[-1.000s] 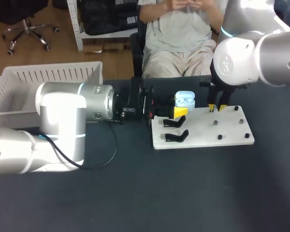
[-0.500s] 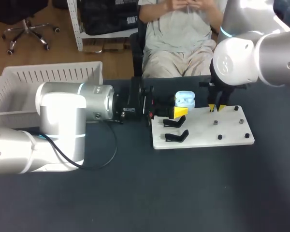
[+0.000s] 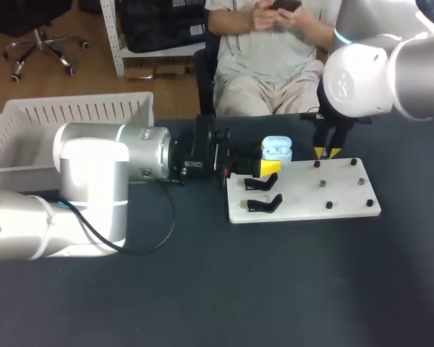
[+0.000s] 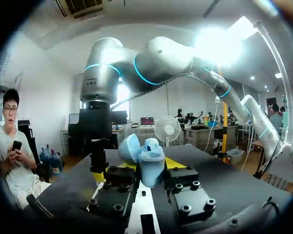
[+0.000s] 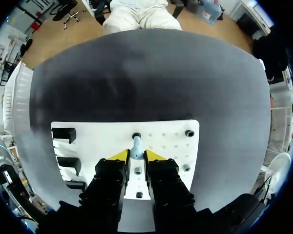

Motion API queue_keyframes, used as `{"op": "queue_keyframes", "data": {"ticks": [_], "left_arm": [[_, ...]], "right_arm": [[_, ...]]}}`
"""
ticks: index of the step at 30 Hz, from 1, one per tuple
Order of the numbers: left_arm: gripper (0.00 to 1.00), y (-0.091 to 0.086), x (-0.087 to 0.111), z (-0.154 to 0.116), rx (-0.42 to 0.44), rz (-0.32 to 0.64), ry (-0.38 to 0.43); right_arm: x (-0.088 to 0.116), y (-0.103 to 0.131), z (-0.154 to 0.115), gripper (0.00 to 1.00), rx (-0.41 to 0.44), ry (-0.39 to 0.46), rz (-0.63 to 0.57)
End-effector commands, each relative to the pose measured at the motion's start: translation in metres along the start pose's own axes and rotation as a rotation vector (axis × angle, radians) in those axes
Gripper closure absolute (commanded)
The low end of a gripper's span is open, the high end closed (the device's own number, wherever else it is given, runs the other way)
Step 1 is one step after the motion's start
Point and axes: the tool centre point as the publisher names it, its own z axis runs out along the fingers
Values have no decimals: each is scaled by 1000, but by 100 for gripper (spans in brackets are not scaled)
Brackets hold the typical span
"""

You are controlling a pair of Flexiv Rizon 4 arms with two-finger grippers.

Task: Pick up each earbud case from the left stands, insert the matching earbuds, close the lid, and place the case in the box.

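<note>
A dark matte table (image 3: pixel 202 289) fills the space, and the bulky silver left arm (image 3: pixel 94 188) lies low across it in front of a white slatted plastic basket (image 3: pixel 29 123) at the table's left. To the right lies a flat white board (image 3: pixel 304 199) carrying black hooked stands (image 3: pixel 264 203) and small black pegs (image 3: pixel 322 183). The right arm (image 3: pixel 376 72) hangs over the board's far edge. The left gripper (image 4: pixel 145 168) is clamped on a pale blue earbud case (image 3: pixel 277 149) — lid open, held at the board's far left corner. The right gripper (image 5: pixel 136 155) pinches a small pale blue earbud (image 5: pixel 136 146) between its yellow tips — just over a peg.
</note>
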Motion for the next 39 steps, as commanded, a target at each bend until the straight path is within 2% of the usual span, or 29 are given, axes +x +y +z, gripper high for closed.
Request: {"op": "queue_keyframes", "data": {"ticks": [1,15,25,32,39], "left_arm": [[100,0,1,0,-1,2,-2],[100,0,1,0,-1,2,-2],[100,0,1,0,-1,2,-2],[100,0,1,0,-1,2,-2],[100,0,1,0,-1,2,-2]], "right_arm": [[9,-3,-17,100,-2,-16,5],[23,-13,-98,100,4,-79,48],[49,5,-153,100,54,-120,2],[88,27,-171,100,90,-31,-158],[122,56,-182,100,76,24,-260]]}}
